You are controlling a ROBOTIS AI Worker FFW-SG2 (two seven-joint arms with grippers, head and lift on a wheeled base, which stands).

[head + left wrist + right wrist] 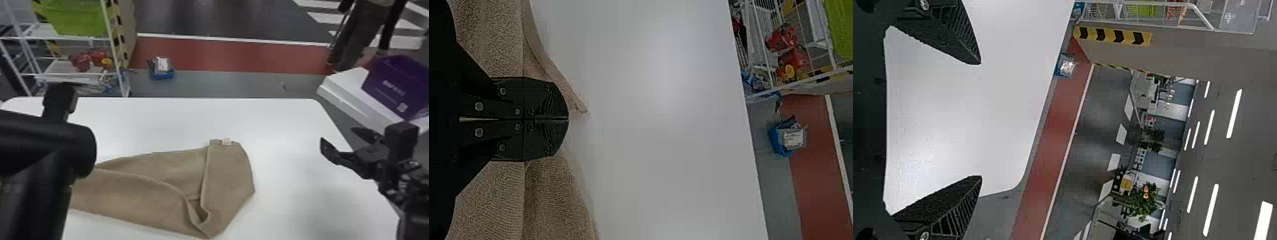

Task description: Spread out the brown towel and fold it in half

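The brown towel (134, 191) lies on the table (300, 121), over the left and middle parts of its top, down close to its near edge. It is not flat or neatly folded: a long crease runs across it, and one end laps over the rest. So the job looks to be at the spreading part, with the fold in half for later.

On the left side of the table is the left gripper (568, 119). Its fingers are together, and the cloth comes to a small point just past their tips. It looks like they pinch the towel's edge there, I think so that part can be lifted or pulled straight. A firm hold matters, since soft cloth can slip out or drag the rest along.

At the middle of the table, the towel makes a flap (226, 178), with a little pocket near the table's near side. That pocket may hide a turned-under bit, so it should be opened out first. A pale tag (226, 141) pokes out at the towel's edge that faces the far side of the table.

Over the right side of the table is the right gripper (337, 134). Its fingers are wide apart with nothing in between. It is free, I guess, to take another edge, so both grippers can pull the towel flat. For that it would have to go in toward the table's middle.
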